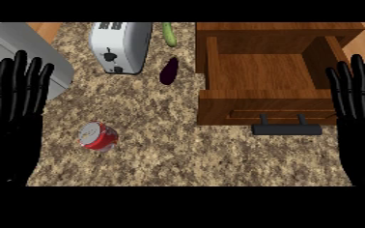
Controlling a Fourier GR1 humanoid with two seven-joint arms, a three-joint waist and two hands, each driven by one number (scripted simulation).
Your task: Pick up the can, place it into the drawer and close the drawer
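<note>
A red can (98,136) with a silver top lies on the speckled counter at the lower left. The wooden drawer (265,107) stands pulled open at the right, its inside bare, with a dark handle (287,128) on its front. My left hand (21,96) rests at the left edge, fingers straight up, to the left of the can and apart from it. My right hand (349,101) rests at the right edge beside the drawer's front corner, fingers straight and holding nothing.
A silver toaster (118,46) stands at the back, with a dark eggplant (169,71) and a green cucumber (170,34) to its right. A grey appliance (32,48) fills the upper left corner.
</note>
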